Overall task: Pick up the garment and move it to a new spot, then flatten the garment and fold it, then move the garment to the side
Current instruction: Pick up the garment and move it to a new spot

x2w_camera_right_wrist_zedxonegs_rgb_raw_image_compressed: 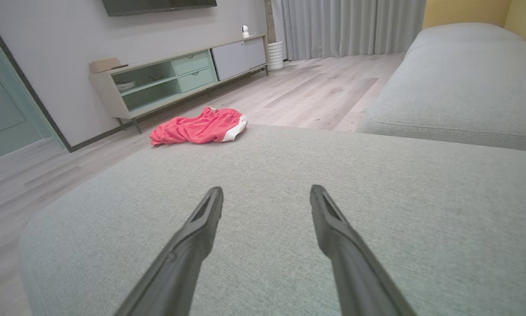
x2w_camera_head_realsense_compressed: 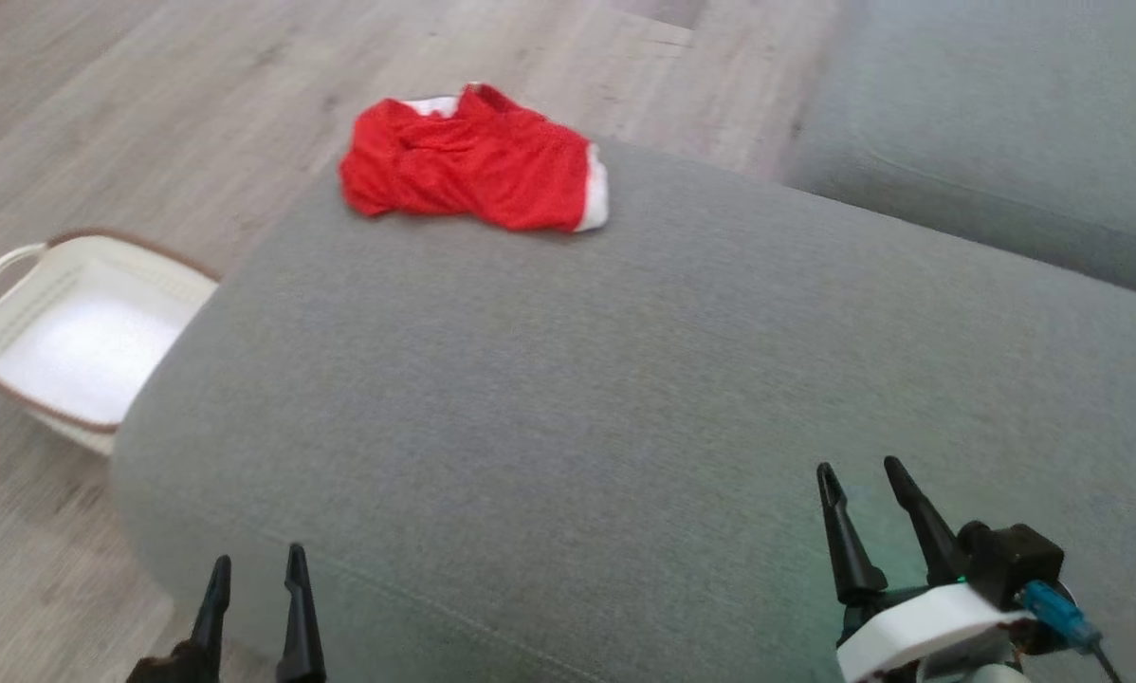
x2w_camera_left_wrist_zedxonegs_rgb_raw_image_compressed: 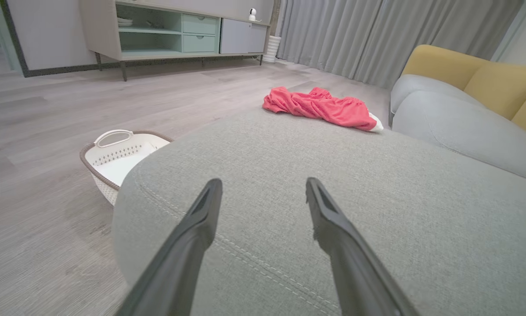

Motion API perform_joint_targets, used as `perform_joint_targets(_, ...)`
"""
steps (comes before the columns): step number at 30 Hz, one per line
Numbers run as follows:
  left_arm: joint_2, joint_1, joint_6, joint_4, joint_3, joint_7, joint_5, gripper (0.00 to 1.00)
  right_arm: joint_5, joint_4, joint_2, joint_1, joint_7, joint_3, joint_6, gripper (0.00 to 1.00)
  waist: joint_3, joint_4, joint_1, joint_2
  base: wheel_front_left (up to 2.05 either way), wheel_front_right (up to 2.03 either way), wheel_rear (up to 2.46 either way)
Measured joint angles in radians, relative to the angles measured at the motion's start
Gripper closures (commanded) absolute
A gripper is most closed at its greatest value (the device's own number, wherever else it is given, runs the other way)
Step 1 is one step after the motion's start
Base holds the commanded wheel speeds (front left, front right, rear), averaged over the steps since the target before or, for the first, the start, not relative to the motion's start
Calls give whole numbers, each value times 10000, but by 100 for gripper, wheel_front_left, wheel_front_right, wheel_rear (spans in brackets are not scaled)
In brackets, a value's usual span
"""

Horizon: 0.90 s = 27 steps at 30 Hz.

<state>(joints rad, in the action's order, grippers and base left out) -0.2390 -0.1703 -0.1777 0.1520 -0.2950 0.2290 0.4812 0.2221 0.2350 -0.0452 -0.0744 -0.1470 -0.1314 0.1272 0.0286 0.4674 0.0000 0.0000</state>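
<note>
**Garment lies far ahead, between the two arms' lines**

The garment (x2w_camera_head_realsense_compressed: 473, 166) sits crumpled at the far edge of the cushion (x2w_camera_head_realsense_compressed: 577, 398), left of the middle, with part of it at or just past the far rim. Its long axis runs left to right across the head view and dips a little toward the right end, where the white band (x2w_camera_head_realsense_compressed: 598, 194) shows.

Both grippers hang over the near part of the cushion, well apart from the cloth. The left gripper (x2w_camera_head_realsense_compressed: 257, 564) is at the near left corner with its fingers spread and nothing between them. The right gripper (x2w_camera_head_realsense_compressed: 860, 470) is at the near right, a little further forward, its fingers likewise spread and empty.

From the left fingers the garment lies straight ahead and slightly right. From the right fingers it lies ahead and well to the left. Neither arm is clearly nearer: the left lines up better with the cloth's left end, and the right stands further forward, toward the banded end. Since the cloth lies crosswise, a pickup would probably have each arm reach far and take one end.

A basket (x2w_camera_head_realsense_compressed: 84, 332) stands on the floor to the left, beside the cushion.
</note>
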Motion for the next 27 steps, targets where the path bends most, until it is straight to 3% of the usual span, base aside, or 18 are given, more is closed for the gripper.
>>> perform_joint_targets(5, -77, -58, -111, -299, 56, 0, 0, 0, 63, 15, 4, 24, -15, -255, 0, 0, 41, 419, -1, 0, 0, 0, 0)
perform_joint_targets(14, -357, -61, -249, -961, 646, 12, 157, 0, -86, -232, 4, 28, -12, -128, 0, 0, -161, 302, -1, 0, 0, 0, 0)
perform_joint_targets(20, -1609, 1081, -244, -1998, 1595, -326, 151, 0, -639, -1064, 4, 375, 245, 334, 0, 0, -712, -205, 0, 0, 0, 0, 0)
perform_joint_targets(23, -2376, 2652, -58, -2433, 2017, -809, 50, 0, -922, -1603, 2, 822, 435, 512, 0, 0, -1069, -543, 0, 0, 0, 0, 0)
perform_joint_targets(27, -2989, 5061, 217, -2554, 2506, -1423, 382, 0, -1231, -2184, 0, 1340, 732, 562, 0, 0, -1614, -1050, 1, 0, 0, 0, 0)
